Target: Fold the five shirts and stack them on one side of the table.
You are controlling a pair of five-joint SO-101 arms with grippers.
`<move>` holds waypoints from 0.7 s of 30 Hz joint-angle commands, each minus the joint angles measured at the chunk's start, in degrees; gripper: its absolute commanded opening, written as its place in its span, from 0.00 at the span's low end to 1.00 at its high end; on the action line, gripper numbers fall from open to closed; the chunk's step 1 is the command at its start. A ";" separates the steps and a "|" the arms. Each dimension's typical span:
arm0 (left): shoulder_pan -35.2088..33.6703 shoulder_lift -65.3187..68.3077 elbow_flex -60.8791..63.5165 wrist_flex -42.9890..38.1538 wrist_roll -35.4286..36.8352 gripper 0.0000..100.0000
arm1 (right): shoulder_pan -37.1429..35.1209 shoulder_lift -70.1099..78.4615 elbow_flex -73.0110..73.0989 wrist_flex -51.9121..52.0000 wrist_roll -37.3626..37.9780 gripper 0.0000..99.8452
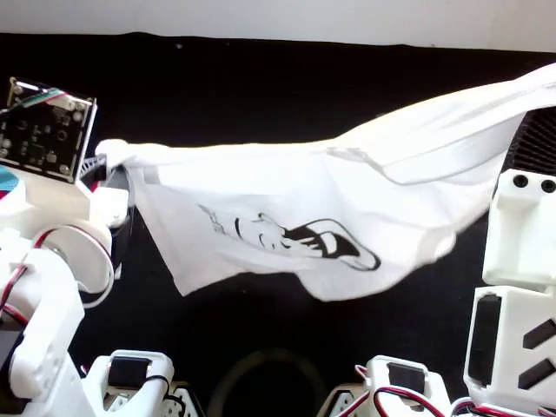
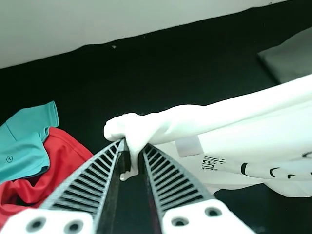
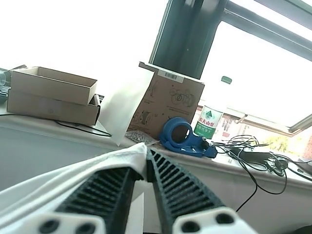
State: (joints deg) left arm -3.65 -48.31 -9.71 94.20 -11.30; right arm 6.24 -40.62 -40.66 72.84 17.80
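Left gripper (image 2: 130,148) and right gripper (image 3: 146,158) clamp white shirt (image 1: 287,187); stretched above table (image 1: 261,82).

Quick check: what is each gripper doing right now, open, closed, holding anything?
Left gripper: closed, pinching one end of the white shirt.
Right gripper: closed on the same shirt's other end.

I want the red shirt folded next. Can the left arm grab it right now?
Probably not yet. The left end effector is shut on the white shirt, so it has no free grip. The red shirt itself lies in the open beside the teal shirt.
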 commanded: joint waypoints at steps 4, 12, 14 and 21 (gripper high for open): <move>-0.75 0.13 5.41 0.79 -0.44 0.01 | -0.13 -4.26 -1.10 -0.66 4.40 0.01; -0.75 -6.81 -3.30 0.97 -0.44 0.01 | -0.13 -9.10 -1.10 2.15 4.48 0.01; -0.84 -9.19 -4.26 0.97 -0.44 0.01 | -0.13 -9.89 -1.45 2.15 4.48 0.01; -5.67 -14.99 -4.26 0.70 -0.53 0.01 | -0.13 -12.35 -1.10 1.89 4.48 0.01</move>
State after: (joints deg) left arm -7.87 -62.73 -13.23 94.99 -11.38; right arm 6.24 -53.01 -41.45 74.86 21.85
